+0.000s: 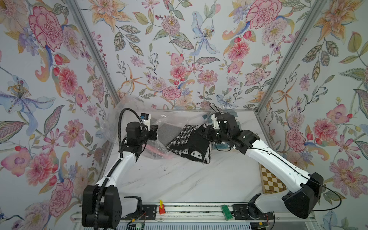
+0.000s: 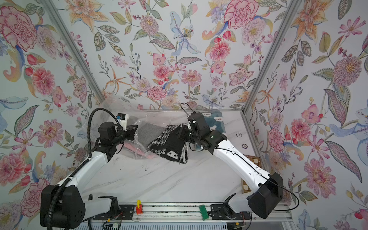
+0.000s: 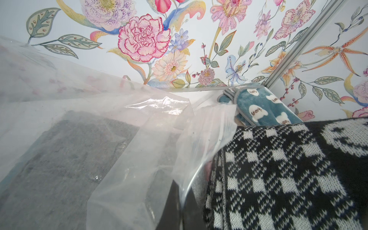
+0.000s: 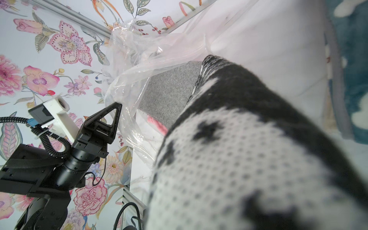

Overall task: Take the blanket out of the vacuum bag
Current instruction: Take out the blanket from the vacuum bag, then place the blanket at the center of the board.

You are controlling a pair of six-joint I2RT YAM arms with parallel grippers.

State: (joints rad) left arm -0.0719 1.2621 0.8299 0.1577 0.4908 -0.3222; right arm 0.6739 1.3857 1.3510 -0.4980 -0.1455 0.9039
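Pulling the black-and-white blanket (image 1: pixel 187 143) clear of the vacuum bag (image 3: pixel 139 111) looks like the step in hand, and it seems nearly done; the left gripper (image 4: pixel 117 106) has its jaws pressed together on a gathered pinch of the bag's clear film at the mouth; the right gripper (image 1: pixel 206 131) is sunk in dark knit, its jaws closed on a fold of the blanket as far as the top views let me judge.

To do it well, the left jaws should hold the film up and fixed as an anchor, so that the mouth gapes and the bag does not trail after the load; the right jaws should draw straight away from the left jaws, along the mouth's opening, lifting enough that the drooping end does not drag film with it; a grey blanket (image 1: pixel 164 133) lies inside the bag just beyond the left jaws and should stay there.

The blanket hangs between the two sets of jaws, mostly outside the bag; whether its far corner is lapped by the mouth's film I cannot tell; its long axis runs, by my judgement, roughly along the line from the right jaws toward the left, sagging to the table (image 1: pixel 179 179); the free end points at the bag's mouth.
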